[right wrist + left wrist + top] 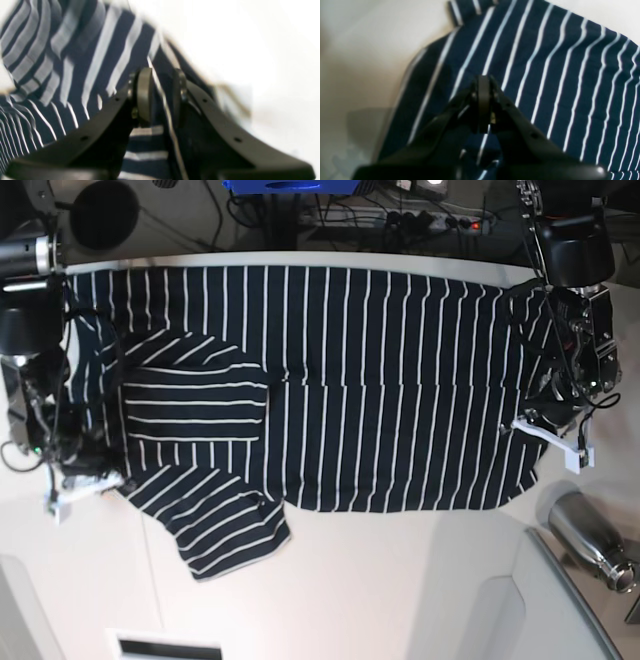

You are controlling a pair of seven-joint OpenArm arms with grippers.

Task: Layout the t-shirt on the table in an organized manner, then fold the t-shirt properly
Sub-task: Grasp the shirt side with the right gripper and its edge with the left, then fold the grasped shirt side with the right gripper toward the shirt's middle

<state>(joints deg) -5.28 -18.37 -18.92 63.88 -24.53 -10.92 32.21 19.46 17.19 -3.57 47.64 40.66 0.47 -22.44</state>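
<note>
Here, t-shirt (380,380) lengthwise across table (400,580)

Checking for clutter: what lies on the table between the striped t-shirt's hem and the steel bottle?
Bare white table, per the base view, between the navy striped t-shirt and steel bottle.
</note>
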